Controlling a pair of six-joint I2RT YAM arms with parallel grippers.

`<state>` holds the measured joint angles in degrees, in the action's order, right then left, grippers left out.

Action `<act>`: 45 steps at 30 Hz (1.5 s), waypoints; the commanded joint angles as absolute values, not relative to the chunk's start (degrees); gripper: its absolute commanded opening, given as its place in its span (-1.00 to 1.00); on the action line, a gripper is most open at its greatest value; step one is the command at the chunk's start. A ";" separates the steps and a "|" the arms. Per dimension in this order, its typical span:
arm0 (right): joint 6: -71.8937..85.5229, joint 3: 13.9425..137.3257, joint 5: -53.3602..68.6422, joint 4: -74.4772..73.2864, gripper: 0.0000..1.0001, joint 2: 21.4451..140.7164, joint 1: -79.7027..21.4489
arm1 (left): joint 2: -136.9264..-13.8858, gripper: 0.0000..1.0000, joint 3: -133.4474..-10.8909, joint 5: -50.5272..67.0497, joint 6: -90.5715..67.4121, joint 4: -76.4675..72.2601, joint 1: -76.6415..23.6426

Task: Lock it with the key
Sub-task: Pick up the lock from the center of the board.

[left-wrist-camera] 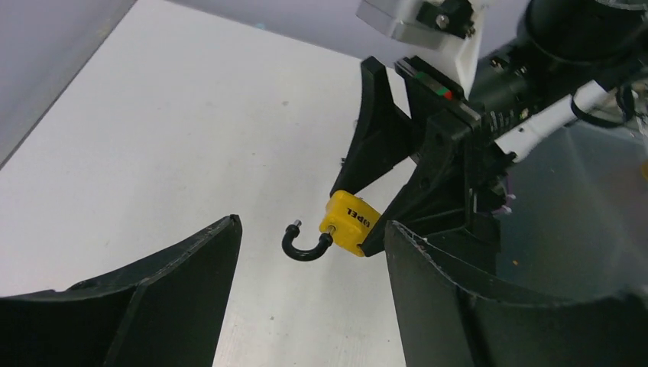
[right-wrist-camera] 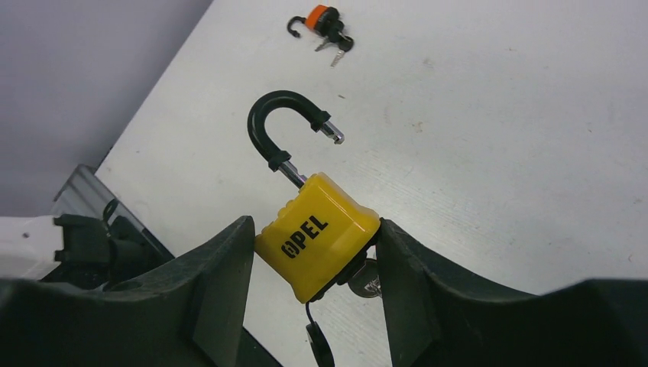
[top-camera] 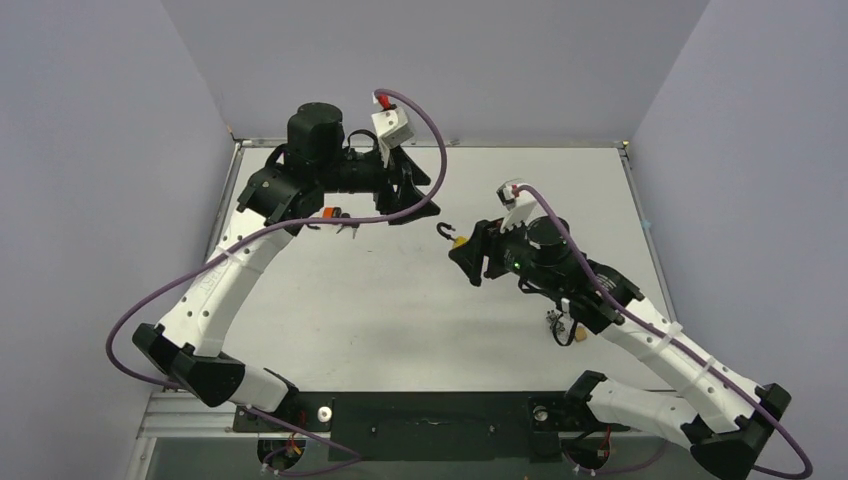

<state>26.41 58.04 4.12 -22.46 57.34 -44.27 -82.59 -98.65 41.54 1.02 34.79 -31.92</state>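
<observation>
My right gripper (top-camera: 466,252) is shut on a yellow padlock (right-wrist-camera: 317,233) and holds it above the table, gripping its body on both sides. The black shackle (right-wrist-camera: 279,122) is swung open, its free end out of the body. A silver key (right-wrist-camera: 367,281) sits in the padlock's underside, and a black-headed key (right-wrist-camera: 318,345) hangs below it. In the left wrist view the same padlock (left-wrist-camera: 350,222) points its shackle towards my left gripper (left-wrist-camera: 312,225). My left gripper (top-camera: 412,195) is open and empty, apart from the padlock, at the back of the table.
An orange padlock with keys (top-camera: 335,215) lies on the table under my left arm; it also shows in the right wrist view (right-wrist-camera: 321,19). A small bunch of keys (top-camera: 565,327) lies partly hidden beneath my right arm. Walls enclose the table (top-camera: 400,330).
</observation>
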 commanded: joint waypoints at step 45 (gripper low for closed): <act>29.35 68.46 16.17 -23.83 -1.00 49.66 -44.18 | -80.12 -0.31 -95.81 48.30 8.96 44.21 -40.24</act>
